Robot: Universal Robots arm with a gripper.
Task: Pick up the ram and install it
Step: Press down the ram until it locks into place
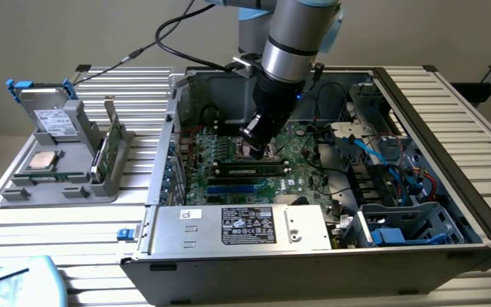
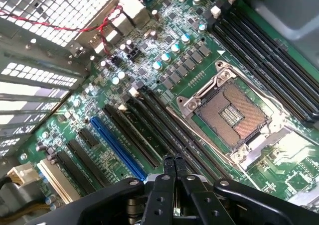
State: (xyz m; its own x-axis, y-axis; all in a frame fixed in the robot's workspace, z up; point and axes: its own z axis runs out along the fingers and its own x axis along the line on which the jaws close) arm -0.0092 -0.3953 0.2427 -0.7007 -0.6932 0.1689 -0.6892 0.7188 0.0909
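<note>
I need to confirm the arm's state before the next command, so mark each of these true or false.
1. The black two-finger gripper is shut. True.
2. A green memory stick is clamped between its fingers. False: the fingers meet with nothing between them.
3. The gripper hangs over the grey plastic parts holder. False: it is inside the open black computer case, above the green motherboard.
4. The square metal-framed processor socket is empty. True.
5. The boxy silver drive with a white label lies on the motherboard. False: it stands in the parts holder, outside the case at the exterior view's left.
</note>
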